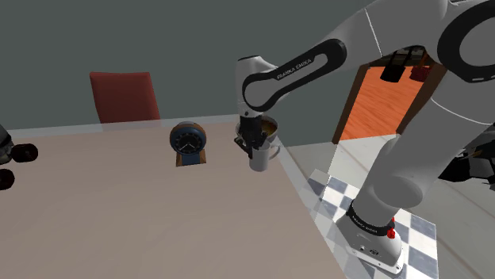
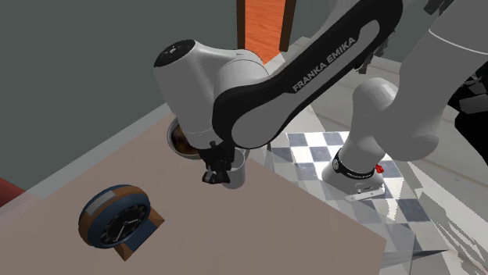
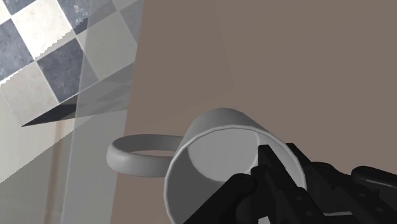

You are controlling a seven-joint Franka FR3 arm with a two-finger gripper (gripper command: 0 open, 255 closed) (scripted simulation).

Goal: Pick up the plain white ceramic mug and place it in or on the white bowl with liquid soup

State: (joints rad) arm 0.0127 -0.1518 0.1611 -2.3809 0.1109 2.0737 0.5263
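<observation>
Transfer stage of the task. The black claw [image 1: 252, 145] is clamped on the plain white mug [image 1: 260, 162], which hangs upright below it at the far corner of the brown worktop [image 1: 143, 214]. In the wrist view the two fingers pinch the mug's [image 3: 216, 137] wall at the rim, one inside the open mouth and one outside. A grey ring [image 3: 140, 154] beside the mug is most likely its handle.

The white bowl [image 1: 272, 121], with brown liquid in it, stands just behind the mug in the shoulder view, close to the worktop's edge. In the second exterior view the bowl [image 2: 174, 141] is partly hidden by the arm, and the mug [image 2: 236, 176] sits just beside it under the claw [image 2: 217, 173]. Whether the mug's base is clear of the worktop cannot be told from these views.

The grasp appears complete, so the step in hand is judged to be the lift and carry. The next move calls for raising the mug above the bowl's rim, a short shift over the liquid, then a gentle lowering before the fingers part. A round blue clock [image 1: 189, 141] stands well apart and should not interfere.
</observation>
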